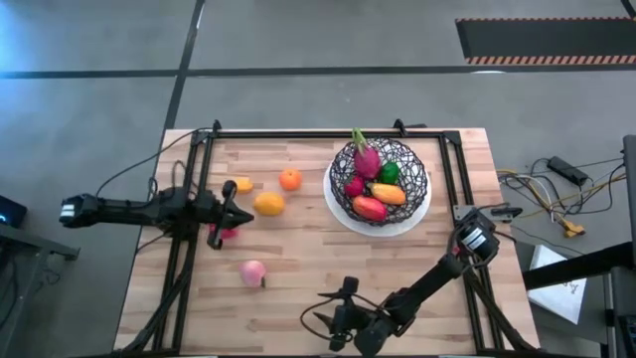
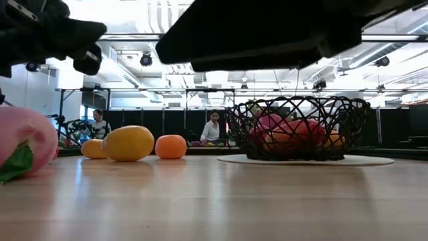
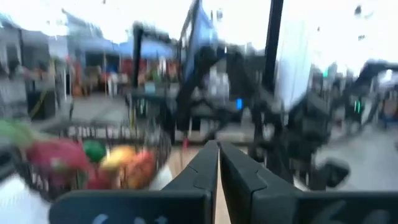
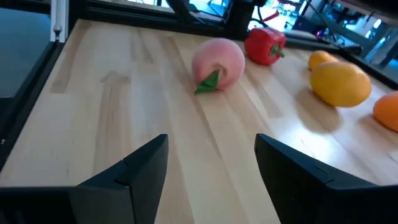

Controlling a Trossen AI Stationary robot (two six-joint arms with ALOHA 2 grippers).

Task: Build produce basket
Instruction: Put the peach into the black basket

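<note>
1. We see the basket (image 1: 379,185) standing far right on the table (image 1: 298,298), already holding a dragon fruit (image 1: 367,159) and several other pieces, so we judge the filling to be well under way.
2. Still loose on the left half are a pale pink peach (image 1: 253,271), a red pepper (image 4: 265,45), a yellow fruit (image 1: 268,203), an orange (image 1: 289,179) and another small orange piece (image 1: 242,185).
3. Our right gripper (image 4: 211,165) sits at the near edge with fingers apart, aimed at the peach, which lies ahead of it and not yet between them.
4. Our left gripper (image 1: 235,215) hovers beside the yellow fruit, fingers pressed together with nothing between them.
</note>
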